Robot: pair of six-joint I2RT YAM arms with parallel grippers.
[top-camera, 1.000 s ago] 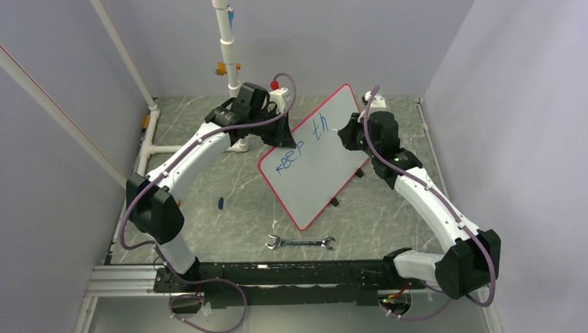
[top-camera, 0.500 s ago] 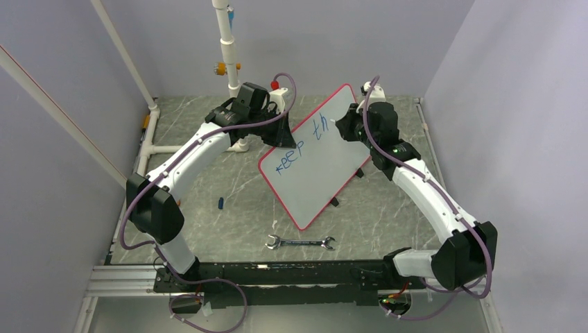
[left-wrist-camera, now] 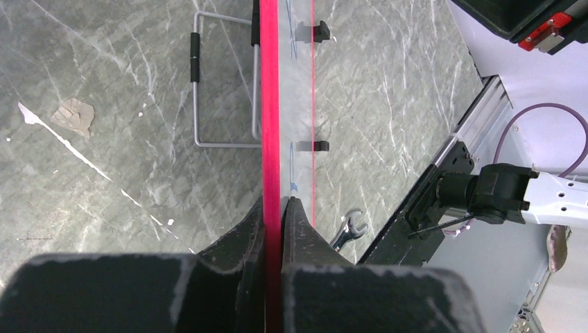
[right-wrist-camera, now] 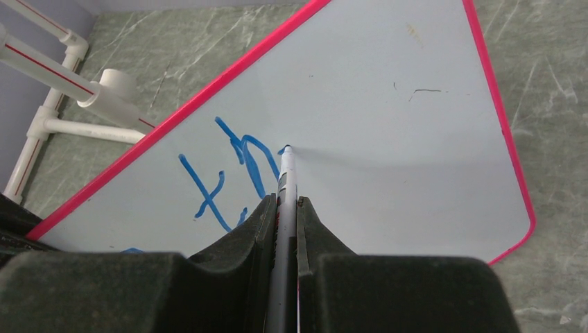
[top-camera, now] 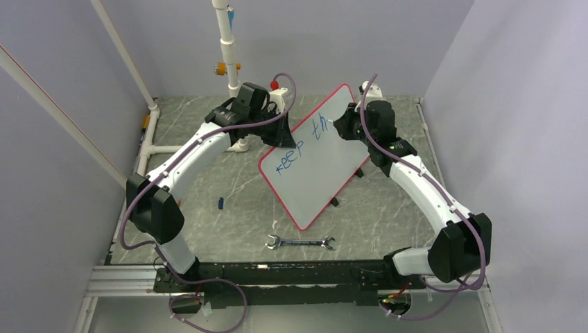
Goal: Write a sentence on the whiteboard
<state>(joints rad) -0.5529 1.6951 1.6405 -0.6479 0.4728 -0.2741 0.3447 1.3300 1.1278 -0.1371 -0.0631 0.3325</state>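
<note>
Fingers (left-wrist-camera: 244, 239) of the left gripper (left-wrist-camera: 275, 207) are pressed together on the red-pink rim of the whiteboard (left-wrist-camera: 269, 104), which the left wrist view shows from the edge. Two small black clips (left-wrist-camera: 315, 146) sit on the opposite edge, and a wire stand (left-wrist-camera: 196, 90) shows just beside the held one.

From above, the whiteboard (top-camera: 326, 180) stands slanted in the far middle of the grey table (top-camera: 229, 229). It is turned diagonally, with one corner toward the near side. The left gripper (top-camera: 281, 135) holds its far left edge, and the right gripper (top-camera: 340, 128) is over its far right part.

The right gripper (right-wrist-camera: 286, 202) is closed tight on a marker (right-wrist-camera: 286, 170). The marker tip seems to touch the white surface of the whiteboard (right-wrist-camera: 402, 139), just right of the last blue letters. The sentence (top-camera: 299, 147) reads "keep th" so far, in slanted blue strokes; the right wrist view shows only the "th" (right-wrist-camera: 232, 163) clearly.

A wrench (top-camera: 299, 243) lies on the table on the near side of the board, well apart from it. A small blue cap (top-camera: 220, 203) lies to the left. A white pipe frame (top-camera: 229, 48) stands at the far side.
</note>
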